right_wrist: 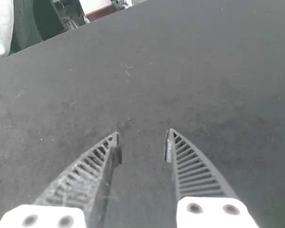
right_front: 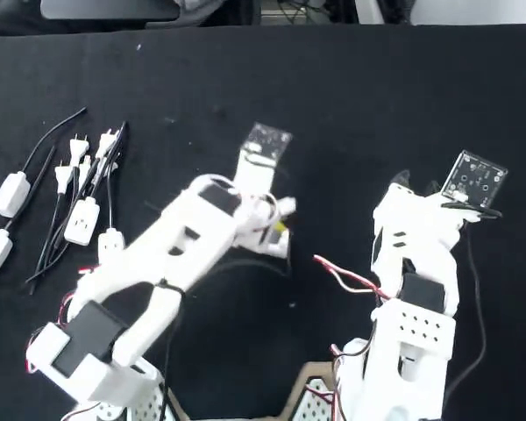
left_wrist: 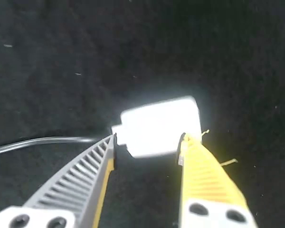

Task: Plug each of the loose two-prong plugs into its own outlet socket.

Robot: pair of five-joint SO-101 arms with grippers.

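Note:
A white socket block (left_wrist: 159, 126) with a thin cable (left_wrist: 42, 141) lies on the black cloth; it also shows as a white block (right_front: 285, 208) at mid table. My left gripper (left_wrist: 148, 140) is open, and its grey and yellow fingertips (left_wrist: 187, 147) straddle the block's near end; whether they touch it I cannot tell. Several more white socket blocks (right_front: 81, 219) and two-prong plugs (right_front: 79, 146) on black cables lie bunched at the far left. My right gripper (right_wrist: 141, 142) is open over bare cloth, with nothing between its fingers, at the right arm's tip (right_front: 403, 182).
The black cloth (right_front: 351, 96) covers the whole table. The two arm bases (right_front: 316, 395) stand at the front edge. A dark chair base (right_front: 110, 9) sits beyond the back edge. The tangle of cables (right_front: 53, 237) reaches toward the left arm's base.

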